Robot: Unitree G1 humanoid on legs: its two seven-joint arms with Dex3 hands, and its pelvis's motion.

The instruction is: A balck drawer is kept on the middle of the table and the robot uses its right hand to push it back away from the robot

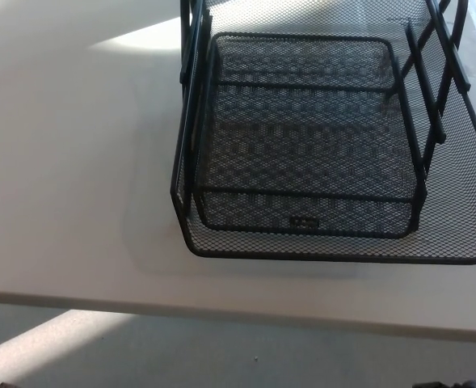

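On table [68, 162], near its front edge, sits black mesh drawer [310, 145], handy for pushing; sliver of right robot hand visible, state unknowable.

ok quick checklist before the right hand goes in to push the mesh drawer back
1. Black mesh drawer in view, near its front edge: ok, though the larger tray's far end and right side are cut off by the frame.
2. Drawer sitting flat inside the larger mesh tray: ok, it looks level.
3. Front wall of the drawer, with the small label, free to push on: ok, nothing is against it.
4. Right hand located: ok, but only a sliver of it at the bottom right corner.
5. Left hand clear of the path: cannot tell, it is not in view.
6. Room behind for the drawer to travel on the white table: cannot tell, out of frame.
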